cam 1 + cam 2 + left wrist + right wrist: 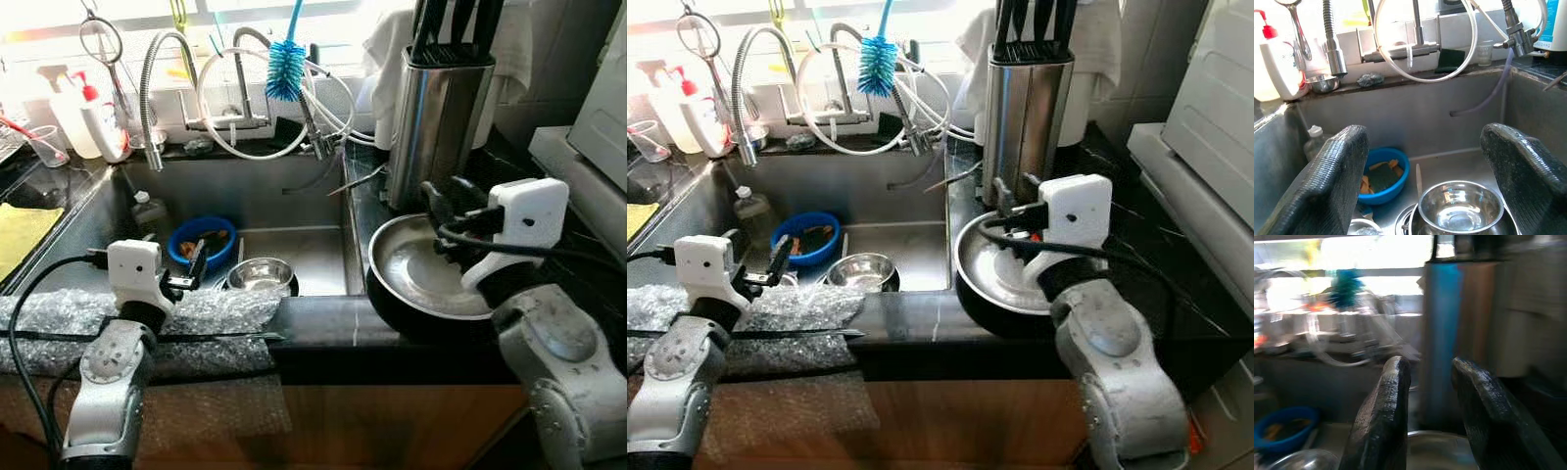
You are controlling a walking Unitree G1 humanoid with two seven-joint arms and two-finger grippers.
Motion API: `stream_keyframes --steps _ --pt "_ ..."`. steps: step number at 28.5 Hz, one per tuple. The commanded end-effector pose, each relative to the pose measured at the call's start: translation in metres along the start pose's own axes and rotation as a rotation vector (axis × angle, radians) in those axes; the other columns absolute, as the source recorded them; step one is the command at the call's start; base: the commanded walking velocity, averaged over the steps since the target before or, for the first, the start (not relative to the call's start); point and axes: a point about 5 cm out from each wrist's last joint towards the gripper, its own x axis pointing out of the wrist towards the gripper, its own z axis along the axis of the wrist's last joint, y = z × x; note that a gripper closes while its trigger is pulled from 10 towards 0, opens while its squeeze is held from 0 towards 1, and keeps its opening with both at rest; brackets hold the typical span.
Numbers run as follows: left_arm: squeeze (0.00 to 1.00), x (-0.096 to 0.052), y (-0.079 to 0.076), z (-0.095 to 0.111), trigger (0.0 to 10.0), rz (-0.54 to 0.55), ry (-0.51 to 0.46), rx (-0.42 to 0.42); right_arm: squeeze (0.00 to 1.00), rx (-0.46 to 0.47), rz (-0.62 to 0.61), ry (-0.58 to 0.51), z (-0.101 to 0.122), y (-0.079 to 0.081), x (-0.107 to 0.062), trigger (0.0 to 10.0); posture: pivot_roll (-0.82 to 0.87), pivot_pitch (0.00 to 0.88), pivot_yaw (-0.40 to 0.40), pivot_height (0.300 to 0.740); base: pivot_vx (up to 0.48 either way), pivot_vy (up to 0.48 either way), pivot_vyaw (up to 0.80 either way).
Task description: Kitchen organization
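Observation:
My left gripper (194, 267) hangs open at the sink's front edge, nothing between its wide-spread fingers (1334, 176). Just beyond it in the sink (294, 201) sit a steel bowl (1461, 211) and a blue bowl (1382, 176) holding sponge scraps. My right gripper (449, 211) hovers over a dark pan (392, 304) with a shiny steel dish inside (416, 269), on the counter right of the sink. Its fingers (1386, 401) stand apart around nothing, pointing at the tall steel knife block (438, 122). The right wrist view is blurred.
Bubble wrap (220, 311) drapes over the front counter edge. Taps, white hoses (235, 117) and a blue bottle brush (285, 69) crowd the back of the sink. A soap bottle (93, 122) stands back left; a small bottle (147, 210) stands inside the sink.

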Motion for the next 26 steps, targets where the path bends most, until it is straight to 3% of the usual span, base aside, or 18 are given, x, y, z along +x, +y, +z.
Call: stream_keyframes --steps 1,6,9,11,14,16,17,19,20,21,22,26 --pt "0.0 0.0 0.002 0.0 10.0 0.009 0.012 -0.009 0.0 -0.009 -0.081 -0.023 0.012 -0.012 -0.002 10.0 -0.15 0.0 0.088 0.74 0.0 0.0 0.0" --pt "0.0 0.0 -0.005 -0.003 10.0 -0.03 0.03 -0.005 0.0 -0.017 -0.169 0.039 0.006 -0.025 -0.008 10.0 -0.16 0.0 0.092 0.74 0.0 0.0 0.0" --pt "0.0 0.001 -0.01 -0.004 10.0 -0.057 0.033 0.0 0.0 -0.029 -0.265 0.155 -0.006 -0.042 -0.018 10.0 -0.17 0.0 0.097 0.74 0.0 0.0 0.0" --pt "0.0 0.002 -0.011 -0.005 10.0 -0.065 0.039 -0.002 0.0 0.027 -0.327 0.205 -0.012 -0.05 -0.022 10.0 -0.18 0.0 0.099 0.74 0.0 0.0 0.0" --pt "0.0 0.003 -0.013 -0.006 10.0 -0.078 0.045 0.002 0.0 0.096 -0.328 0.197 -0.013 -0.051 -0.023 10.0 -0.18 0.0 0.103 0.74 0.0 0.0 0.0" --pt "0.0 0.004 -0.015 -0.006 10.0 -0.092 0.048 0.007 0.0 0.091 -0.325 0.208 -0.013 -0.052 -0.024 10.0 -0.18 0.0 0.102 0.74 0.0 0.0 0.0" --pt "0.0 0.004 -0.016 -0.006 10.0 -0.1 0.049 0.006 1.0 0.075 -0.334 0.226 -0.014 -0.055 -0.025 10.0 -0.18 0.0 0.102 0.74 0.0 0.0 0.0" --pt "0.0 0.005 -0.016 -0.006 10.0 -0.102 0.047 0.006 1.0 0.074 -0.353 0.253 -0.016 -0.058 -0.026 10.0 -0.18 0.0 0.099 0.74 0.0 0.0 0.0" --pt "0.0 0.005 -0.016 -0.005 10.0 -0.1 0.047 0.005 0.89 0.071 -0.352 0.264 -0.017 -0.058 -0.026 10.0 -0.18 0.0 0.098 0.74 0.0 0.0 0.0" --pt "0.0 0.005 -0.016 -0.005 10.0 -0.098 0.047 0.004 0.37 0.073 -0.349 0.276 -0.019 -0.058 -0.026 10.0 -0.18 0.0 0.098 0.74 0.0 0.0 0.0" --pt "0.0 0.006 -0.017 -0.005 10.0 -0.095 0.045 0.002 0.0 0.092 -0.347 0.306 -0.023 -0.057 -0.026 10.0 -0.17 0.0 0.093 0.74 0.0 0.0 0.0" --pt "0.0 0.005 -0.018 -0.005 10.0 -0.099 0.05 0.001 0.0 0.089 -0.354 0.339 -0.027 -0.059 -0.025 10.0 -0.16 0.0 0.088 0.74 0.0 0.0 0.0"
